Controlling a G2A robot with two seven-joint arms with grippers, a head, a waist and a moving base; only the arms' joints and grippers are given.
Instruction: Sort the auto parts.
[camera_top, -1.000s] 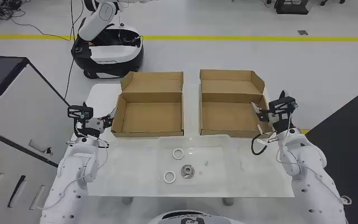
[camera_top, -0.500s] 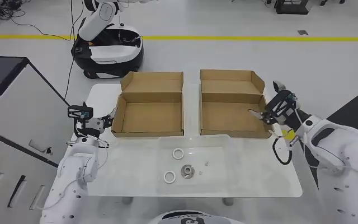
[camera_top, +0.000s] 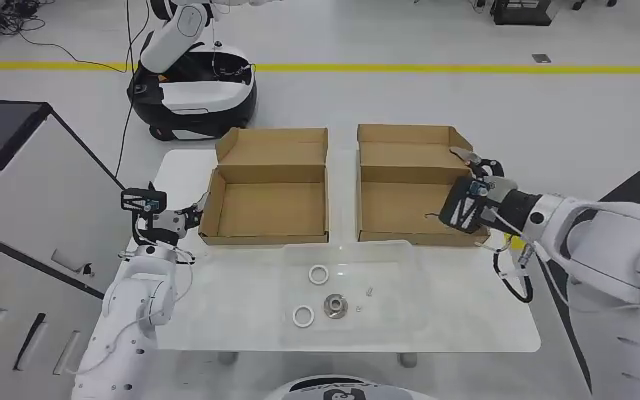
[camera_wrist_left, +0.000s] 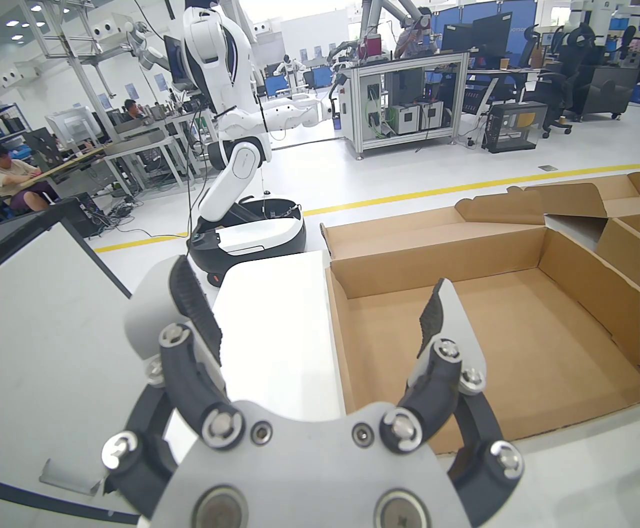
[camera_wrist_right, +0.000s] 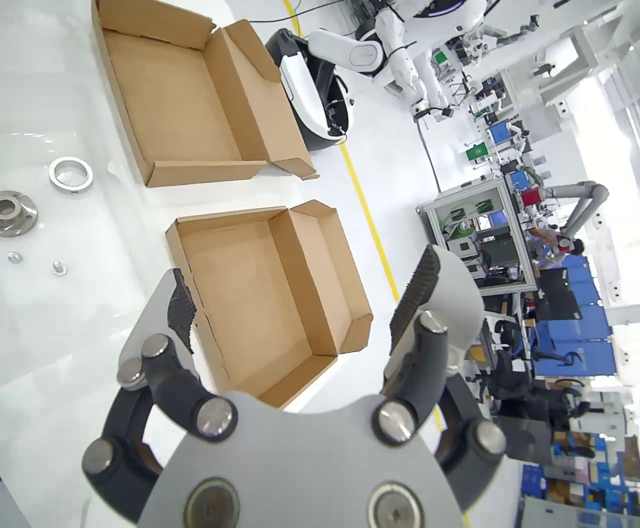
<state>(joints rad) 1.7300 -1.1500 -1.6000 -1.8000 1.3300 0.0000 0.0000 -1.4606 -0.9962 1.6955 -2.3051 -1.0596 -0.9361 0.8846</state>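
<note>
Two open cardboard boxes sit side by side along the far half of the white worktop (camera_top: 440, 300). The left box (camera_top: 265, 205) and the right box (camera_top: 400, 205) both have their lids folded back toward the far edge, and neither holds anything. The auto parts lie loose near the middle of the near edge. One metal ring (camera_top: 319, 274) lies closest to the boxes, and a second ring (camera_top: 303, 317) lies beside a flanged hub (camera_top: 335, 305). Two small nuts (camera_wrist_right: 15, 257) lie just to the right of the hub. The left gripper (camera_wrist_left: 310, 282) hangs at the worktop's left edge by the left box's outer wall, jaws spread and holding nothing. The right gripper (camera_wrist_right: 302, 267) hovers over the right box's right end, also released.
</note>
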